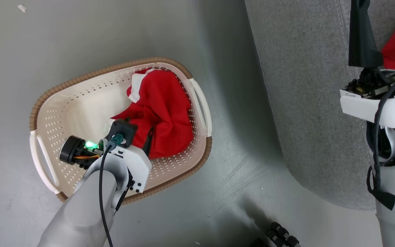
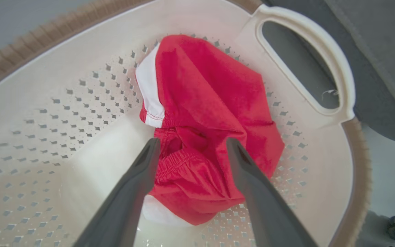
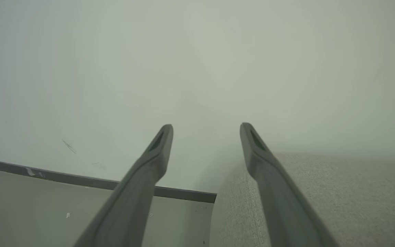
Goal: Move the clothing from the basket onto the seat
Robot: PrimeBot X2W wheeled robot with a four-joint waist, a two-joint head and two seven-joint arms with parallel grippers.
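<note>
grey floor (image 1: pixel 81 34) with the basket (image 1: pixel 46 113) on it. left gripper (image 2: pixel 193 141) is above it, jaws wide, hovering over the red clothing (image 1: pixel 165 109), not pinching. right gripper (image 3: pixel 206 127) spread and empty over the seat (image 1: pixel 303 103), another red piece (image 1: pixel 394 48) lying there.

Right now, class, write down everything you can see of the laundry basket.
The basket is oval, cream plastic by its look, with perforated walls, a brown woven-look rim and white loop handles at both ends. It stands upright on the grey floor, apart from the grey seat. Red clothing lies crumpled at one end inside; the open left gripper hovers above, fingers not yet at the cloth.
</note>
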